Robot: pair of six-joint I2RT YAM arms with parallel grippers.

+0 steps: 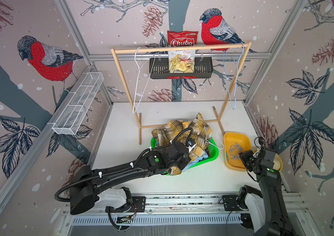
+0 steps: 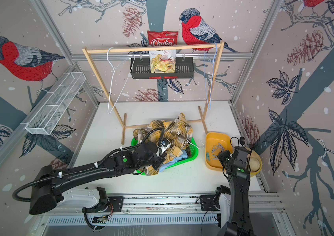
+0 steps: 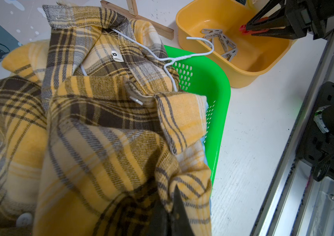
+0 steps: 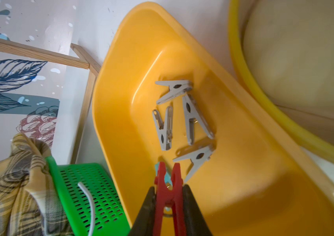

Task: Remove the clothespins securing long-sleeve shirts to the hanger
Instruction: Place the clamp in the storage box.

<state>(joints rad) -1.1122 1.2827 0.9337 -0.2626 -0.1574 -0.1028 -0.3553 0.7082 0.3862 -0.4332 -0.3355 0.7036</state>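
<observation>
A mustard-yellow plaid shirt [image 1: 182,128] lies heaped in a green basket [image 1: 213,153], over a light blue shirt [image 1: 201,158]. A white hanger [image 3: 162,58] is threaded through its collar. My left gripper [image 3: 172,196] is shut on a fold of the plaid shirt [image 3: 100,122] at the basket's near side. A small pale piece [image 3: 136,100] sticks out of a collar fold; I cannot tell what it is. My right gripper [image 4: 169,187] is shut on a red clothespin [image 4: 162,173], held over a yellow tub [image 4: 243,163]. Several grey clothespins [image 4: 187,110] and a light blue one [image 1: 227,157] lie in the tub.
A wooden rack [image 1: 180,48] stands behind the basket with a bare white hanger [image 1: 139,67] and a bare blue hanger [image 1: 233,81]. A black basket [image 1: 203,69] with chip bags hangs on the back wall. A round yellow-rimmed bowl [image 1: 278,161] sits right of the tub.
</observation>
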